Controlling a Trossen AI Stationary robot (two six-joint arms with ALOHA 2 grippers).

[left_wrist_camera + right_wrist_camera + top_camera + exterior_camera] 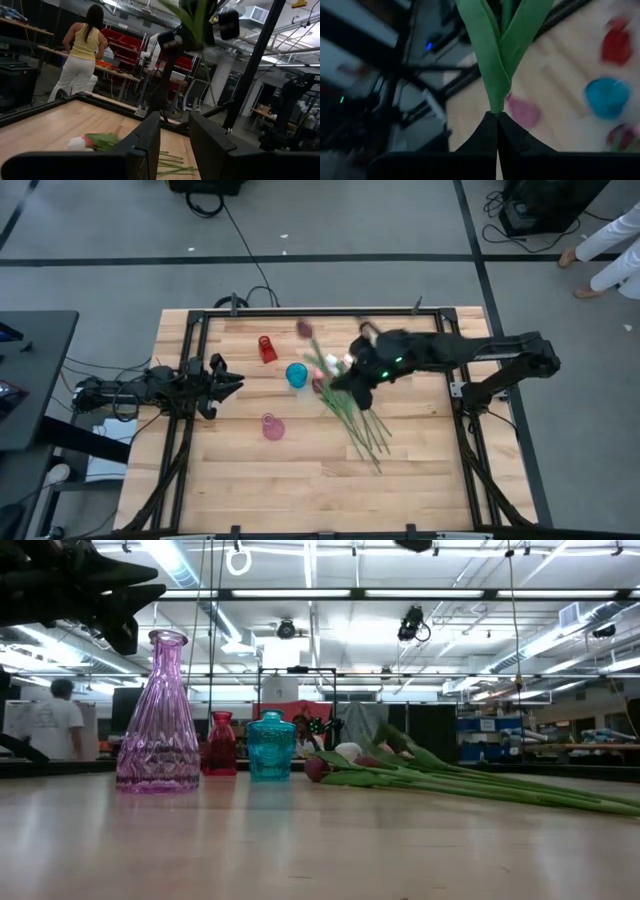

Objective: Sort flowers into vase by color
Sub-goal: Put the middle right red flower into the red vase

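flowers (358, 420) lie at 4 o'clock of the blue vase (297, 375); right gripper (497, 116) pinches one stem (496, 55); left gripper (232, 383) parted.

The right arm reaches across the table from its right edge, its dark two-finger right gripper (497, 131) pinched together on a green-leaved tulip stem (496, 45). The left arm waits at the left edge, its left gripper (174, 135) parted.
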